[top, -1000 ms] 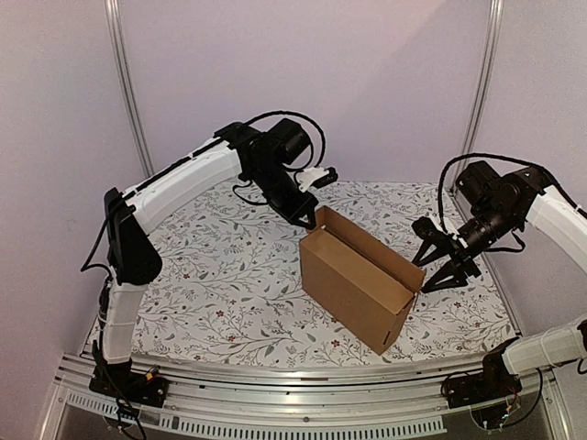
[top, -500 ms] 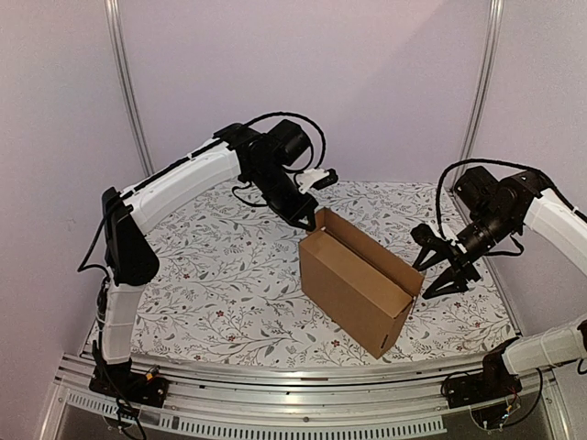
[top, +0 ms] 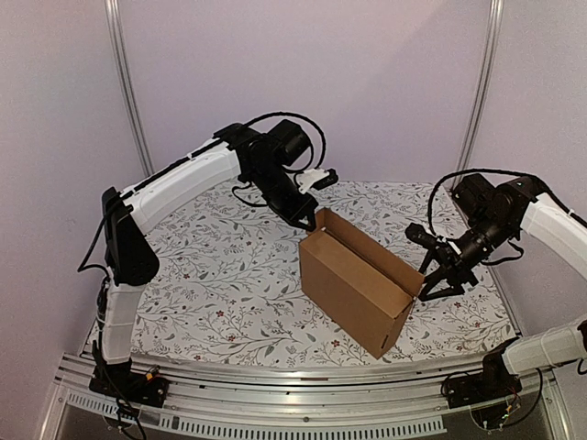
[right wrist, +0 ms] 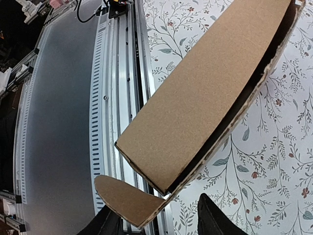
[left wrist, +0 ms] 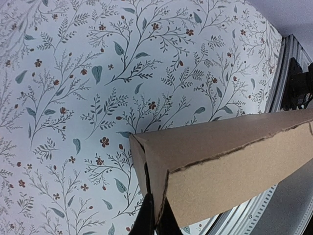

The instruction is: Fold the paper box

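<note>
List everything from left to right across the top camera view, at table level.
The left arm's elbow → left gripper → cardboard box, its far corner pinched by that gripper → right gripper, open at the box's right end.

I see flowered cloth (top: 229,275) lying flat: white, with thin grey-green twigs, leaves, tiny red flowers. Silver metal rail (top: 275,378) with row of slots runs along near edge of cloth. One metal pole (top: 127,82) stands at far left corner of cloth, other pole (top: 480,82) at far right corner. Pale purple wall (top: 303,73) behind cloth.
</note>
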